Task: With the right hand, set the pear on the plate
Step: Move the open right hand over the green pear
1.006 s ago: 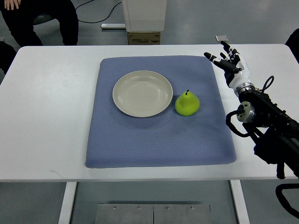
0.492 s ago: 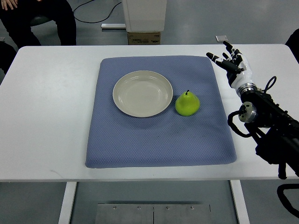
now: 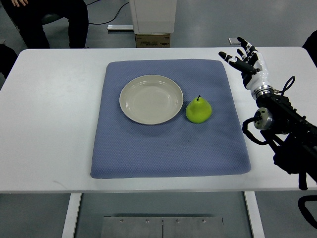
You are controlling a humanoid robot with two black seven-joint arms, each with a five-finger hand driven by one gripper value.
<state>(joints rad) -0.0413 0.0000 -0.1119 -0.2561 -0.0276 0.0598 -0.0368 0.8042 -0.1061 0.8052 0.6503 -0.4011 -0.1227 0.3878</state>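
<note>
A green pear (image 3: 198,110) stands upright on the blue mat (image 3: 168,144), just right of an empty cream plate (image 3: 151,99). My right hand (image 3: 244,58) hovers over the white table near the mat's far right corner, well up and to the right of the pear. Its fingers are spread and hold nothing. The black forearm (image 3: 282,124) runs down to the right edge. The left arm does not show.
The white table (image 3: 54,124) carries the mat. A person in dark clothes (image 3: 44,20) sits beyond the far left corner. A white pedestal with a cardboard box (image 3: 152,39) stands behind the table. A small grey object (image 3: 234,40) lies on the floor.
My right hand has risen slightly, still open. The pear and plate have not moved. The person at the back has shifted a little.
</note>
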